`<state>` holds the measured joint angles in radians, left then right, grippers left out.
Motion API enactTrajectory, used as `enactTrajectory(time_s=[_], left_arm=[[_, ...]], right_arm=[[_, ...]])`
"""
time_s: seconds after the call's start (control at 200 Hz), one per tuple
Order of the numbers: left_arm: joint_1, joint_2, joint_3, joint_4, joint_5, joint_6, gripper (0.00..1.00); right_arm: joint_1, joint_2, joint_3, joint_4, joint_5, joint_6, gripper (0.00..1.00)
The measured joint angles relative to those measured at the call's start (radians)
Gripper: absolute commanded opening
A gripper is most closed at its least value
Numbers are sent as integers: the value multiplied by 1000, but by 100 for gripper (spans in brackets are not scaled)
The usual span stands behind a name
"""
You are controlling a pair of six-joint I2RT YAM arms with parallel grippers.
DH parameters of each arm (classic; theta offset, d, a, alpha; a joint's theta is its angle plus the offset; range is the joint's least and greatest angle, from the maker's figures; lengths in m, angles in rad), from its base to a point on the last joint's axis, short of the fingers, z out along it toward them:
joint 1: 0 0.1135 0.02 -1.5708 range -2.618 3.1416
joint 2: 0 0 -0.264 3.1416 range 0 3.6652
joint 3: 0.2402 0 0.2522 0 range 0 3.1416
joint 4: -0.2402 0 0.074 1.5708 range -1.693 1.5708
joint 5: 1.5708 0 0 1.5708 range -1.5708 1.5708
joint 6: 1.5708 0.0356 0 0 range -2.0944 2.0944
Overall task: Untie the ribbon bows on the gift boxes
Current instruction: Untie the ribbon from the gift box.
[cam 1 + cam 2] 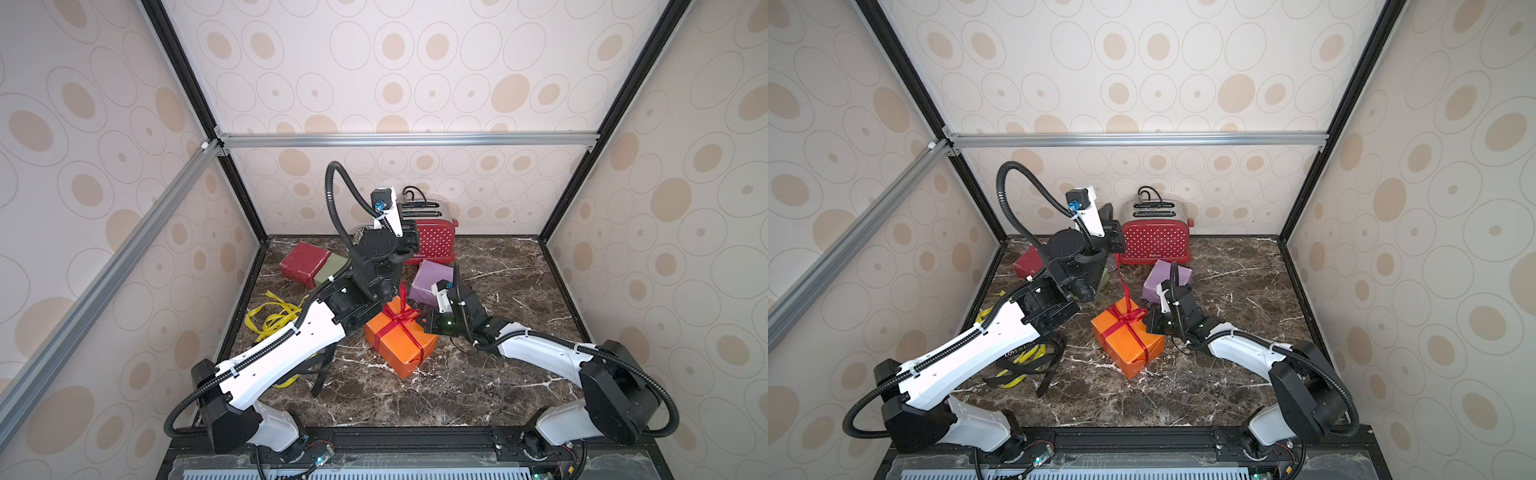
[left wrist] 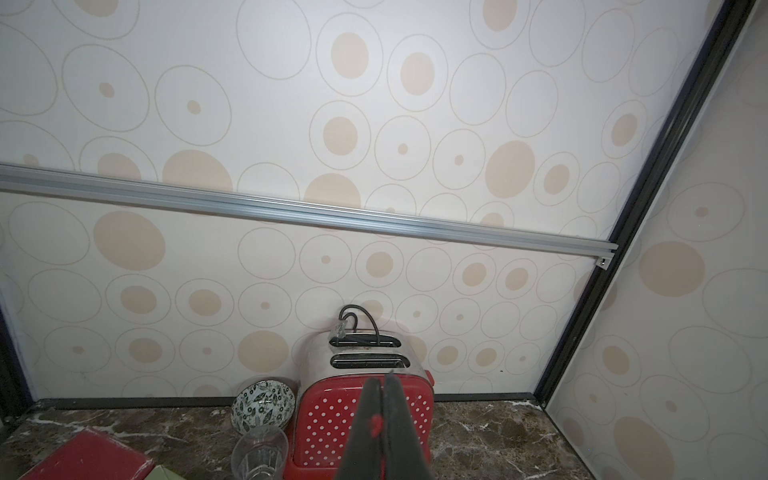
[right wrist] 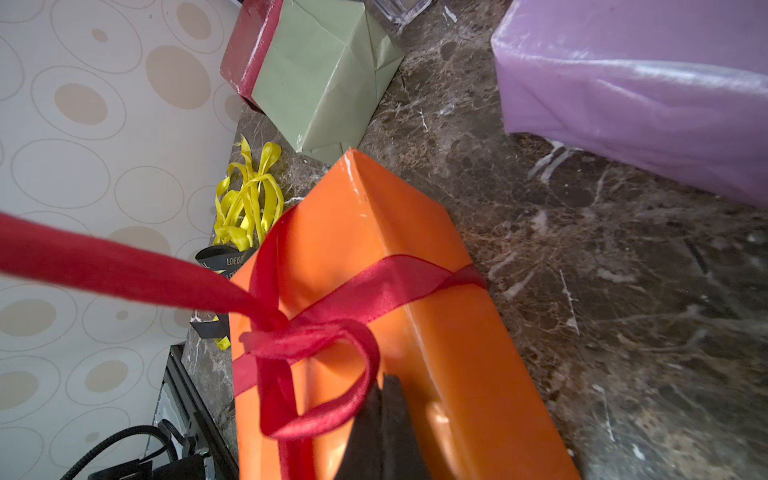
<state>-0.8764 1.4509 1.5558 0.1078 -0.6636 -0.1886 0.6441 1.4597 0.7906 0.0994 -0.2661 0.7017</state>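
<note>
Left wrist: left fingers (image 2: 365,419) pinch red ribbon (image 2: 376,424); cord (image 2: 371,322) in toaster slot (image 2: 365,341). Right wrist: right fingers (image 3: 386,415) closed beside bow (image 3: 307,345).

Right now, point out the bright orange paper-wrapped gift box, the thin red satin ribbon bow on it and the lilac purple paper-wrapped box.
Orange gift box (image 1: 397,349): in a top view, bare top face.
Red ribbon bow (image 3: 270,330): right wrist view, the knot.
Lilac purple box (image 1: 428,276): in a top view, top face.

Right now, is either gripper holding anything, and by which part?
Left gripper pinches the red ribbon by its free tail, pulled taut. Right gripper, shut, rests on the orange gift box, apparently gripping nothing.
</note>
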Motion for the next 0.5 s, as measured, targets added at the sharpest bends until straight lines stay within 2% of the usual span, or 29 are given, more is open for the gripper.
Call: enactTrajectory(time_s=[0.235,0.466,0.501], left_arm=[[159,124,215,-281,121,-144,0],[239,283,344,-503,280,-224,0],[254,312,360,-535,316,-240,5]], right_arm=[[0,14,1,26,-12,0,0],[-1,14,-2,37,-18,-3,0],[-1,13,-4,39,-18,-3,0]])
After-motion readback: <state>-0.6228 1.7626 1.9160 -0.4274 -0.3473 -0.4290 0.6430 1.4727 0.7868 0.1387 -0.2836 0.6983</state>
